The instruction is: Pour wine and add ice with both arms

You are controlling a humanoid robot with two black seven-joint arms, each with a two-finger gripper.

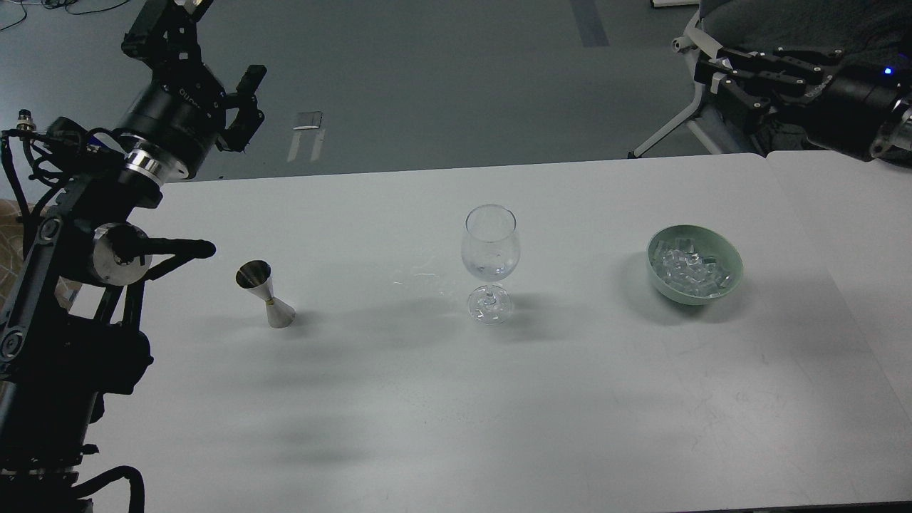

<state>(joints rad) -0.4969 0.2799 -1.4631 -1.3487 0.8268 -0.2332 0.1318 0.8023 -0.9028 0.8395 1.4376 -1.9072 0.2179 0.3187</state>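
A clear wine glass stands upright at the table's middle, with a little clear wine at the bottom of its bowl. A steel jigger stands left of it. A pale green bowl to the right holds several ice cubes. My left gripper is raised above the table's far left edge, open and empty, well behind the jigger. My right gripper is up at the far right beyond the table edge, fingers closed and pointing left, empty.
A few small clear drops lie on the white table left of the glass. A chair's white legs stand behind the table at the far right. A seam divides the table near its right end.
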